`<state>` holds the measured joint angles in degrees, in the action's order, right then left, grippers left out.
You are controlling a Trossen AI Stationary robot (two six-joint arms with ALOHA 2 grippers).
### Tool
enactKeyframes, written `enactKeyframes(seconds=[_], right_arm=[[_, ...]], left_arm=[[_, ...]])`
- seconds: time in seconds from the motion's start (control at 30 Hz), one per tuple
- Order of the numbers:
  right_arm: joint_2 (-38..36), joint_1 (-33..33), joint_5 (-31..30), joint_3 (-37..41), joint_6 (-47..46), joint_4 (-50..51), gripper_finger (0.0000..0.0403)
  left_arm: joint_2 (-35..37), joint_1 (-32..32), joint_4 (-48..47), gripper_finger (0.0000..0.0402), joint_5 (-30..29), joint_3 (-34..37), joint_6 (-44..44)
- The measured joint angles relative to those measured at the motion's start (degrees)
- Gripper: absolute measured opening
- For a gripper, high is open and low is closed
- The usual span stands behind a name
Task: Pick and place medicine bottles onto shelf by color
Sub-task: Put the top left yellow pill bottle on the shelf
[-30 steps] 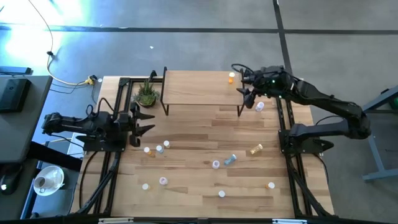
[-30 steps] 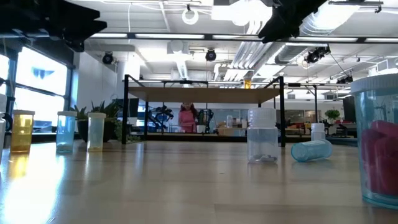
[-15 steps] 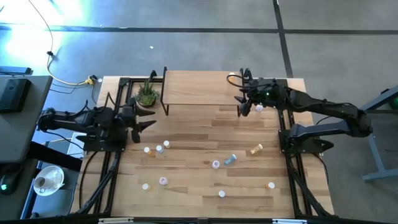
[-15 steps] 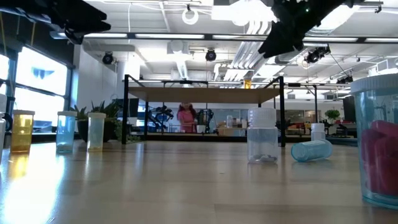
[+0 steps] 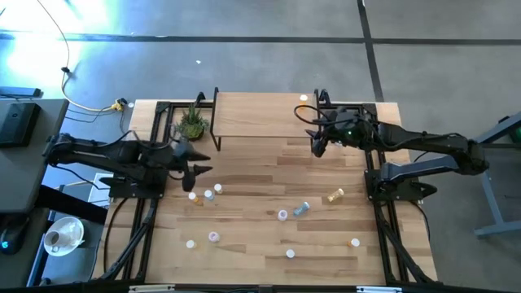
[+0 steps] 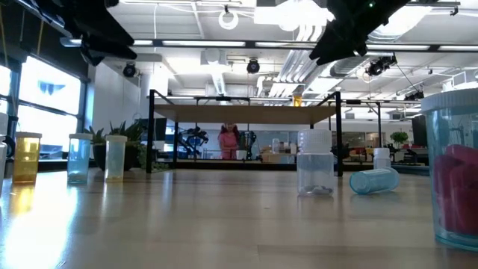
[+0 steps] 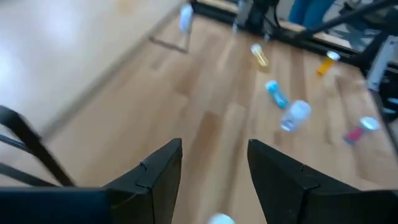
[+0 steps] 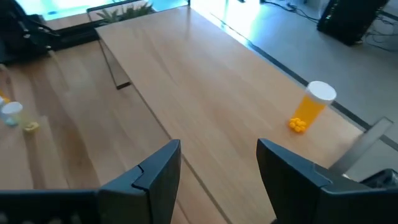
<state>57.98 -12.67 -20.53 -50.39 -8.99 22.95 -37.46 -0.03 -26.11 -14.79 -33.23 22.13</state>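
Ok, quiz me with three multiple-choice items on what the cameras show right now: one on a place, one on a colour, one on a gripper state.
1. Where does the potted plant stand?
A. beside the shelf's left end
B. on the shelf
C. at the table's near edge

2. What colour is the one bottle on the shelf?
A. blue
B. orange
C. pink

3. How is the right gripper?
A. shut on a bottle
B. open, empty
C. out of view

Answers: 1 A, the high view shows it left of the shelf. 2 B, the right wrist view shows an orange body. 3 B, its fingers stand apart with nothing between.
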Motion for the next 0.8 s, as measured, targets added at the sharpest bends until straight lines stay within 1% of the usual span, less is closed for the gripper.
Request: enactKeyframes(seconds=[0.07,0.2,0.37,0.6,0.8], right_arm=[[0.0,0.0,-0.6,0.0,-0.6,0.2,0.0202],[0.0,0.0,-0.6,0.0,-1.1,0.4,0.0202],[0.0,0.0,-0.6,0.0,-1.5,0.5,0.0202],[0.0,0.0,-0.6,0.0,-1.5,0.6,0.0202],[0.1,0.0,-0.6,0.0,-1.5,0.9,0.0202]], left_arm=[[-2.0,0.0,-0.2,0.0175,1.8,0.0,2.0],[-6.2,0.0,-0.1,0.0175,2.5,0.0,4.5],[-10.3,0.0,0.8,0.0175,3.8,0.0,4.7],[-13.9,0.0,2.8,0.0175,4.7,0.0,4.7],[-17.1,0.0,3.5,0.0194,4.7,0.0,4.8]])
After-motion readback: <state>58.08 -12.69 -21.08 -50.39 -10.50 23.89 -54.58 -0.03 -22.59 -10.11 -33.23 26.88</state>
